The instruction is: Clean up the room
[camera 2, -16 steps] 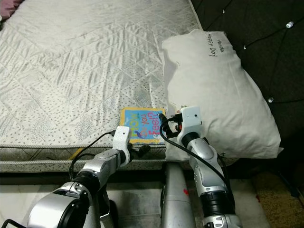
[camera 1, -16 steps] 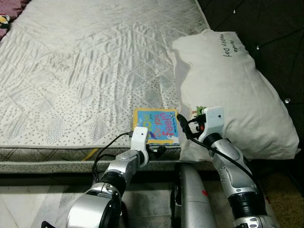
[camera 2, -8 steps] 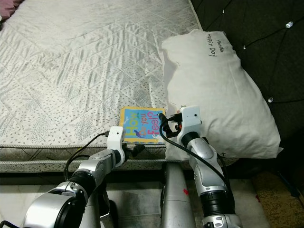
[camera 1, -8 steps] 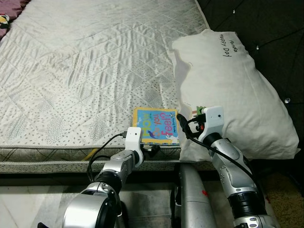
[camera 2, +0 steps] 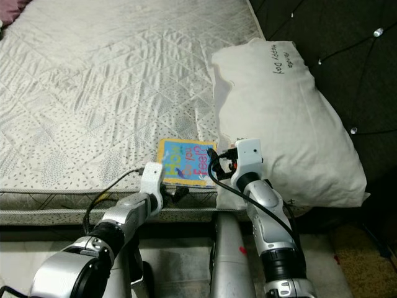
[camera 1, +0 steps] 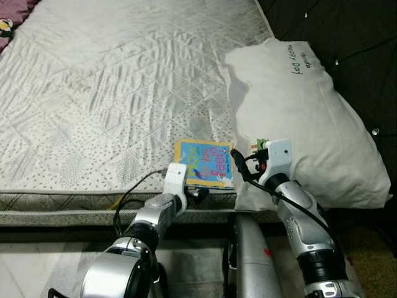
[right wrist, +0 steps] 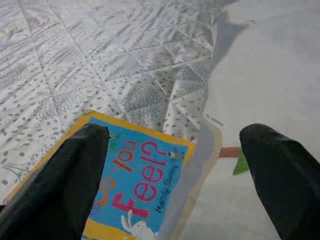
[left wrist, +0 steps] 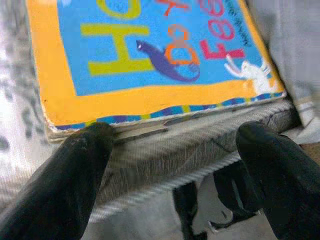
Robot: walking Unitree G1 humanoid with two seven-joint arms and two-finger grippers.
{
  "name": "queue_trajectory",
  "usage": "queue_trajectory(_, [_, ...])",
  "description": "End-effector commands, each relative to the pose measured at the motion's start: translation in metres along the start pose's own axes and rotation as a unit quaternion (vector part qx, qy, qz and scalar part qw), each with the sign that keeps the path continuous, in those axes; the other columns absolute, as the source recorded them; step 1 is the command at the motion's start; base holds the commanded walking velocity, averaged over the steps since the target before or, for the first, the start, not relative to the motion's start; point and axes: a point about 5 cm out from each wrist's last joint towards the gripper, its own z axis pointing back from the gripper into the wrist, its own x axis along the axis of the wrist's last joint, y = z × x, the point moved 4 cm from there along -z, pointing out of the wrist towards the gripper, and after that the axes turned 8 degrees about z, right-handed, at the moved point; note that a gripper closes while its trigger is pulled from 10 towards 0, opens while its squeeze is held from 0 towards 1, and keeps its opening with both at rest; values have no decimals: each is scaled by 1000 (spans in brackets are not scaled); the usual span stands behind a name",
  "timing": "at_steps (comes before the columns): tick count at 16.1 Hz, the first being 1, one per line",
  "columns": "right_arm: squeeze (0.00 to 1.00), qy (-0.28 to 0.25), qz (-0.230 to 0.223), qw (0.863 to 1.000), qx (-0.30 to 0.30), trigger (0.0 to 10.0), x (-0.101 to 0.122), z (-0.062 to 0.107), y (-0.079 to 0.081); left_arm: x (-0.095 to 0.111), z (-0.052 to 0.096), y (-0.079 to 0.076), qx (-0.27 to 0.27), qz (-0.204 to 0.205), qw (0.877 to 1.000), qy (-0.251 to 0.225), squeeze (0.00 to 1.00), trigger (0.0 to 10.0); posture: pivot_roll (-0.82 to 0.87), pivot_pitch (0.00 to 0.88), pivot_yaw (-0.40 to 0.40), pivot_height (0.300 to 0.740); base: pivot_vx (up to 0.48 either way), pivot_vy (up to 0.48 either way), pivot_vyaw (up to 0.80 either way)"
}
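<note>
Going for the book (camera 1: 205, 164) at the bed's (camera 1: 93, 93) near edge, tucked against the pillow (camera 1: 298, 112). Left tool (left wrist: 170, 150) is spread wide just below the book's front edge — not gripping yet. Right tool (right wrist: 170, 150) hovers released above it. I'd slide one finger under the overhanging cover, then pinch — the mattress edge leaves little room.

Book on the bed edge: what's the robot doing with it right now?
The left claw is open at the mattress edge, its fingers straddling the near edge of the colourful picture book, not yet gripping it. The right claw hovers open above the book's far side, beside the white pillow.
</note>
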Motion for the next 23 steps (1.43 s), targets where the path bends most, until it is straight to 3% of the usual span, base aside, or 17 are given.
queue_trajectory(1, [0, -3, -1, 1000, -2, 10000, 1, -2, 0, 14, -1, -6, -8, -31, 999, -20, 0, 10000, -105, 82, -16, 583, 0, 0, 0])
queue_trajectory(2, [0, -8, -4, 1000, -2, 10000, 3, -5, 1, 19, 0, -5, -6, -51, 998, -27, 0, 10000, -93, 75, -16, 583, 0, 0, 0])
queue_trajectory(6, [0, -14, -5, 1000, 5, 10000, 8, -14, 5, 28, 5, -2, 1, -59, 997, -49, 0, 10000, -70, 54, -28, 583, 0, 0, 0])
queue_trajectory(7, [0, -18, -5, 1000, 9, 10000, 10, -18, 7, 39, 10, 2, 16, -71, 994, -79, 0, 10000, -58, 41, -31, 583, 0, 0, 0])
queue_trajectory(8, [0, -22, -5, 1000, 10, 10000, 13, -21, 8, 55, 18, 8, 41, -90, 987, -123, 0, 10000, -50, 28, -33, 583, 0, 0, 0])
queue_trajectory(11, [0, -37, -8, 999, 10, 10000, 21, -30, 10, 87, 46, 34, 111, -96, 963, -225, 0, 10000, -30, 0, -32, 583, 0, 0, 0])
queue_trajectory(14, [0, -48, -4, 999, -18, 10000, 26, -37, -1, 92, 84, 64, 178, -80, 940, -280, 0, 10000, -3, 0, -36, 583, 0, 0, 0])
queue_trajectory(17, [0, -56, -8, 997, -50, 10000, 28, -39, -13, 103, 122, 83, 233, -60, 902, -359, 0, 10000, 16, 0, -32, 583, 0, 0, 0])
queue_trajectory(20, [0, -60, -19, 994, -90, 10000, 26, -36, -28, 102, 153, 86, 254, -74, 871, -413, 0, 10000, 10, 0, -20, 583, 0, 0, 0])
queue_trajectory(23, [0, -40, -34, 993, -108, 10000, 12, -26, -39, 98, 158, 77, 249, -69, 877, -406, 0, 10000, 1, 0, -37, 583, 0, 0, 0])
